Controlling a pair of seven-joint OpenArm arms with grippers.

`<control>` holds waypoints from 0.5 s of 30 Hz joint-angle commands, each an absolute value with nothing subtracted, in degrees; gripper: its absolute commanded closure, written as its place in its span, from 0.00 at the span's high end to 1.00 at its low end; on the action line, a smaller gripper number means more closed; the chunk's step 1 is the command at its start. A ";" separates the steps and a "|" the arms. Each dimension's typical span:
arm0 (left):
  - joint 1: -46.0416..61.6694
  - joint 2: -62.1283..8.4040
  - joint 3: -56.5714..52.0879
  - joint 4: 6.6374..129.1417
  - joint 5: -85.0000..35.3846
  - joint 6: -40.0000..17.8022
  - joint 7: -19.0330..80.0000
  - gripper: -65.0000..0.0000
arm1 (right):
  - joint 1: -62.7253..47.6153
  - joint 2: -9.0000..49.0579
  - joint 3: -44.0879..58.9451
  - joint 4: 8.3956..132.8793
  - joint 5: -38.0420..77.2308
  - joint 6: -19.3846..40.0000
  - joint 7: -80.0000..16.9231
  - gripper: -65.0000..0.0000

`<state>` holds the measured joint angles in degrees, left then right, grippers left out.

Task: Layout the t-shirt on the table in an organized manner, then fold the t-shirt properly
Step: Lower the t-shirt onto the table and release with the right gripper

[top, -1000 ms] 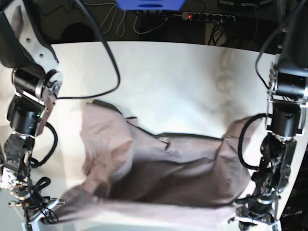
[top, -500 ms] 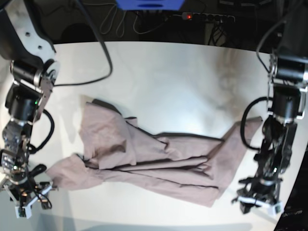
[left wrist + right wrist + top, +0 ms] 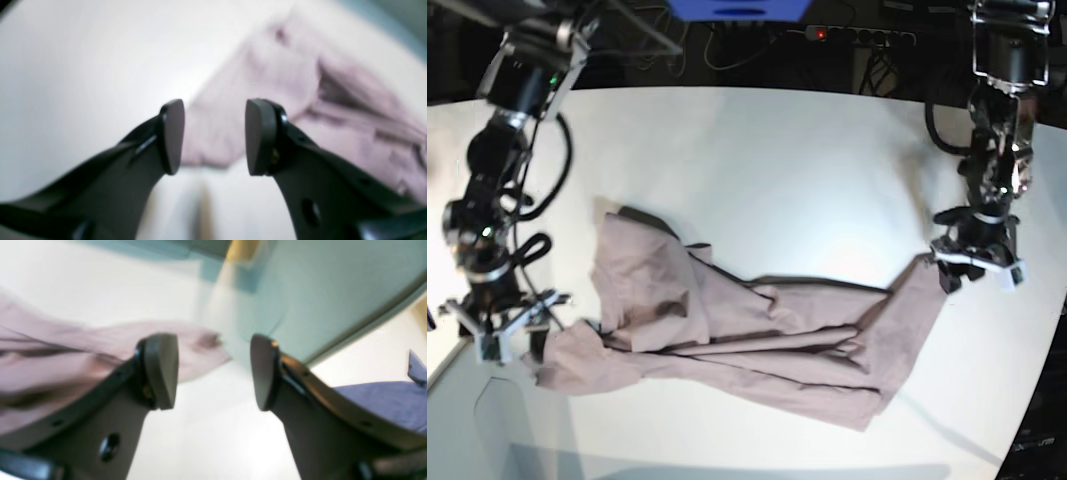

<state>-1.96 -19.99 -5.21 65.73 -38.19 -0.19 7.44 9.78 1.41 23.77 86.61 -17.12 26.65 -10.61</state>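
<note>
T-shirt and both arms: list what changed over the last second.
Both grippers let go: the left gripper and right gripper drew up the table, fingers open. The t-shirt, earlier held stretched, dropped into a crumpled strip. Its far-left corner stayed put.

The far half of the worktop [image 3: 767, 140] lies bare, leaving wide passage between both arms. The crumpled t-shirt [image 3: 747, 340] stretches across the near middle, blocking a low sweep there. The left pincer [image 3: 977, 262] hangs just beside the shirt's corner, the right pincer [image 3: 502, 325] just beside the opposite end; both stand parted, nothing between them.
</note>
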 commanded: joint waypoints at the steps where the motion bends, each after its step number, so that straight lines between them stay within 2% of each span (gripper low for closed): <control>1: -3.56 -20.79 -5.67 64.57 -38.29 -0.22 5.85 0.45 | 9.98 0.31 23.69 88.22 -16.57 26.51 -9.71 0.53; 6: -4.26 -20.44 -5.76 59.38 -38.20 -0.13 5.76 0.45 | 3.47 -4.70 23.69 90.68 -16.57 26.51 -9.36 0.53; 15: -4.62 -20.97 -6.90 60.09 -37.76 0.22 5.76 0.45 | 0.31 -4.53 25.89 90.59 -16.48 26.51 -9.36 0.53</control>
